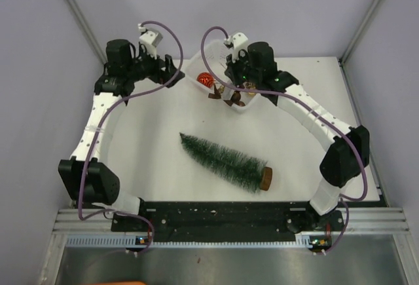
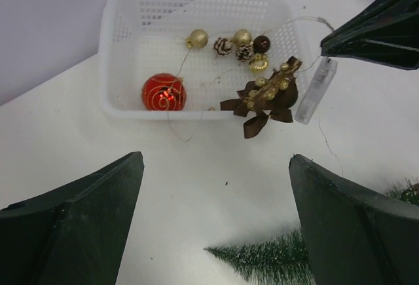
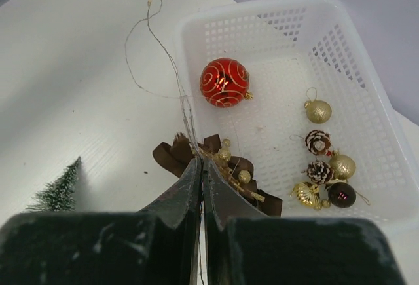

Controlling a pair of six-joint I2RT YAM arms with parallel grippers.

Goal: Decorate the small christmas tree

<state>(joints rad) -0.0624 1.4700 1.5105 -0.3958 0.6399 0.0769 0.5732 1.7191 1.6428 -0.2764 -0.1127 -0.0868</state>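
The small christmas tree (image 1: pixel 226 162) lies on its side mid-table, tip to the far left, wooden base to the near right; its tip shows in the left wrist view (image 2: pixel 262 259) and the right wrist view (image 3: pixel 59 190). My right gripper (image 3: pixel 201 160) is shut on a thin light wire (image 3: pixel 150 49) over the white basket's (image 1: pixel 193 69) near edge, just above a brown bow with gold berries (image 3: pixel 171 155). A clear battery case (image 2: pixel 315 92) hangs under it. My left gripper (image 2: pixel 216 157) is open and empty, left of the basket, above bare table.
The basket (image 3: pixel 288 4) holds a red bauble (image 3: pixel 224 82), gold baubles (image 3: pixel 317 111) and pinecones (image 3: pixel 319 142). The bow (image 2: pixel 262 98) hangs over the basket's near rim. Grey walls close in the table on the left, back and right.
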